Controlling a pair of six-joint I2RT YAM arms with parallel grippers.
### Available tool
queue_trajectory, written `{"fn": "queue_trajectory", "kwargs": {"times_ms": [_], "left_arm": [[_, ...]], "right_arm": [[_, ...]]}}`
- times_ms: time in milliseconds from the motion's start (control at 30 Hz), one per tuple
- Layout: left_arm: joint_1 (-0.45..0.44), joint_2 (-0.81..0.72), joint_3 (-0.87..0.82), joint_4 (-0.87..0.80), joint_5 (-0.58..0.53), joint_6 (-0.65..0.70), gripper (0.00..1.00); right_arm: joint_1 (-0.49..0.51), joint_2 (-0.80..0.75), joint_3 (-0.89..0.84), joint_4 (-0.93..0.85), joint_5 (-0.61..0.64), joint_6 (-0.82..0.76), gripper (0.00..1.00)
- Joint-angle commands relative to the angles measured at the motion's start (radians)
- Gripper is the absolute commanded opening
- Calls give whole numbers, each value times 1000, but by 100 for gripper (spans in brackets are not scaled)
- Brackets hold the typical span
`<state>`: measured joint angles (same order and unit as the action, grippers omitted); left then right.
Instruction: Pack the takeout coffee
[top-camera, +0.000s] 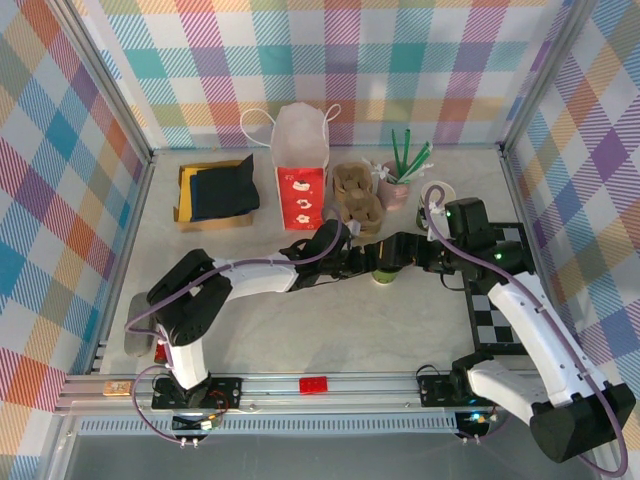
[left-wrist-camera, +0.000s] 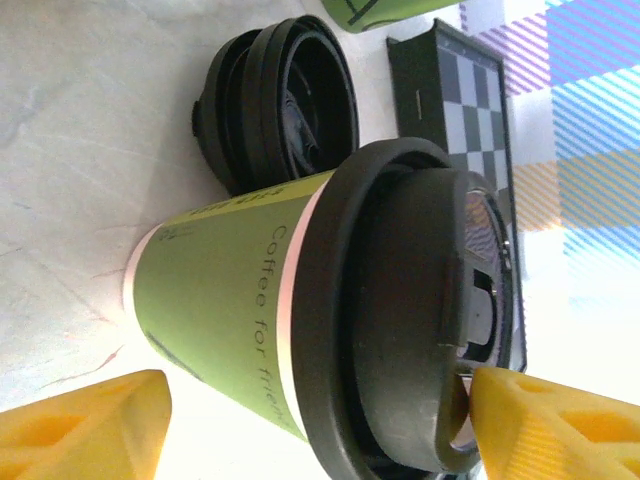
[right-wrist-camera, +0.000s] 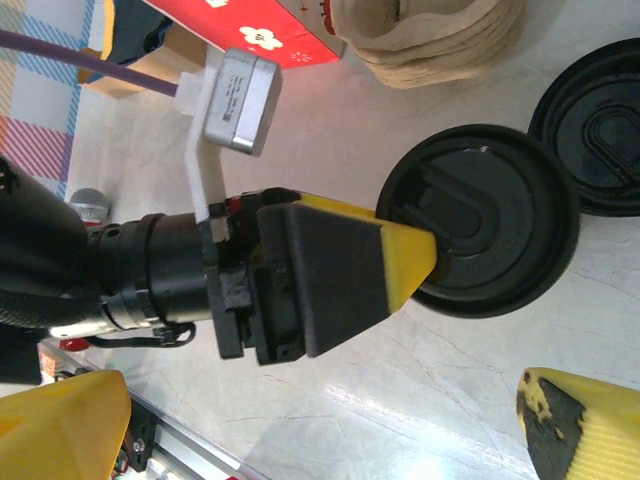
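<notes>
The takeout coffee (top-camera: 385, 272) is a green paper cup with a black lid, standing upright on the table at centre right. My left gripper (top-camera: 370, 262) reaches it from the left. In the left wrist view the cup (left-wrist-camera: 230, 300) lies between the two yellow fingers of the open left gripper (left-wrist-camera: 315, 420). One finger (left-wrist-camera: 550, 425) is by the lid; the other (left-wrist-camera: 85, 420) stands apart beside the cup's body. From the right wrist, that left finger (right-wrist-camera: 400, 260) sits over the lid (right-wrist-camera: 490, 225). My right gripper (right-wrist-camera: 320, 430) hangs open beside the cup, holding nothing.
A stack of black lids (left-wrist-camera: 280, 100) and a second green cup (left-wrist-camera: 390, 10) stand just past the coffee. The red and white paper bag (top-camera: 300, 170), brown cup carriers (top-camera: 358, 195) and pink cup of straws (top-camera: 395, 185) line the back. A checkered board (top-camera: 500, 290) lies right.
</notes>
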<state>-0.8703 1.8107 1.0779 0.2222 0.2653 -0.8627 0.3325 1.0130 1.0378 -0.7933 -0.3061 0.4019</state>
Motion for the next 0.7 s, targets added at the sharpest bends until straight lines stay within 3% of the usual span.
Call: {"fn": "queue_trajectory", "kwargs": {"times_ms": [0,133,433,667], "left_arm": [[-11,-63,-2,-124,-25,55,82],[-7,-134,-15,-174,-27,74,88],[14,-322,-37,-259,-51,102,93],[131,-581,-142,-383,-88,114,92]], "right_arm": [[-7,25,64,-46,44,-45,99],[-8,88,141,-89,100,-86,99],[-5,253,314,-113,89,-195,98],[54,403,450,-156,163,-434,93]]}}
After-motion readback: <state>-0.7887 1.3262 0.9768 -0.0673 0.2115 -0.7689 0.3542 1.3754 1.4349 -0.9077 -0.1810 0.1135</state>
